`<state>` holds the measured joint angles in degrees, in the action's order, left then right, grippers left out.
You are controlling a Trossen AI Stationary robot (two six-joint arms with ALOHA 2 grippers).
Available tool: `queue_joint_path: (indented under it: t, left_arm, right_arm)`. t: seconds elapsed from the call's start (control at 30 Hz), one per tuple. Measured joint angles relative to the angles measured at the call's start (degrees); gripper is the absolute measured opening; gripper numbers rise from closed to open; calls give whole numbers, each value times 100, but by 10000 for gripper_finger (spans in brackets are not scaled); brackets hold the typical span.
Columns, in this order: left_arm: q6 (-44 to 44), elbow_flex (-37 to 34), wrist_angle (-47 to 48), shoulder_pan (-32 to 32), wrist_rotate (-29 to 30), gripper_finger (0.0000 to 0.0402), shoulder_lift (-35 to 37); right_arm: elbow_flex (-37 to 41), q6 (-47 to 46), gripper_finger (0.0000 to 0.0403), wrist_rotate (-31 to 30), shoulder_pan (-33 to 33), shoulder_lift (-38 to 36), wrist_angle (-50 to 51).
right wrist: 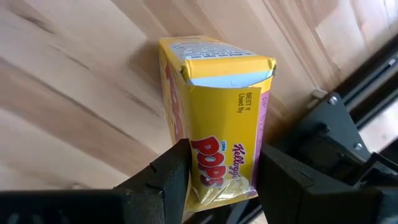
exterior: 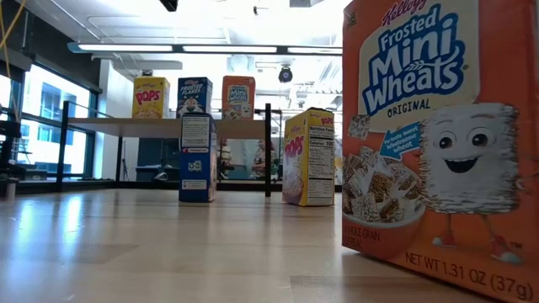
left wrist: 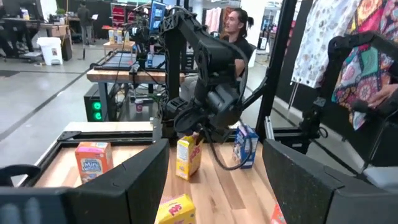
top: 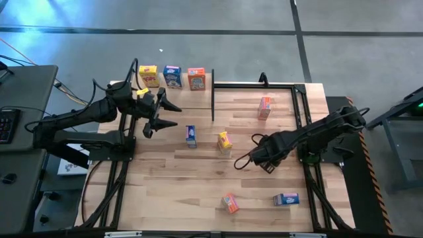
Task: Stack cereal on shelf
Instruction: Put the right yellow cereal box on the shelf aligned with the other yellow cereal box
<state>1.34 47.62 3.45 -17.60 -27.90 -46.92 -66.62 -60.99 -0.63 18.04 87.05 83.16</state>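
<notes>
wooden tabletop (top: 198,165) under bright ceiling lights is filling the high view, with grey floor around it and a person sitting beyond the table in the left wrist view. at the table's far left the shelf (top: 175,91) is carrying three upright cereal boxes in a row: yellow (top: 148,75), blue (top: 172,77) and orange (top: 196,79). five more boxes are sitting on the table: a blue one (top: 191,136) and a yellow one (top: 225,142) near the middle, an orange one (top: 264,108) farther back on the right, and an orange (top: 230,203) and a blue (top: 285,199) near the front edge; a sixth, a yellow pops box (right wrist: 214,121), is showing in both wrist views. the right gripper (top: 277,155) is reaching low toward the table's middle, and its wrist view shows its fingers (right wrist: 171,180) closed on either side of the pops box, gripping it. the left gripper (top: 165,114) is hovering just in front of the shelf with its jaws spread wide and holding nothing. judging by this, the step in hand is picking up the next box with the right arm. the next move is likely calling for carrying the box over to the shelf beside or on top of the three already there.
</notes>
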Motion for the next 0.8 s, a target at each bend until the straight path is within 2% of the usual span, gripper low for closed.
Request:
queue_joint_path:
  t: [0.2, 0.57, 0.8]
  left_arm:
    - [-9, 0, 21, 2, 0, 250, -2]
    - [0, 0, 19, 6, 0, 250, -2]
    - [82, 2, 9, 4, -1, 250, -113]
  right_arm:
    - [-706, 105, 154, -229, 0, -2, 59]
    - [-2113, 108, 154, -281, 0, -4, 616]
    - [-2768, 487, 154, -521, -4, -4, 582]
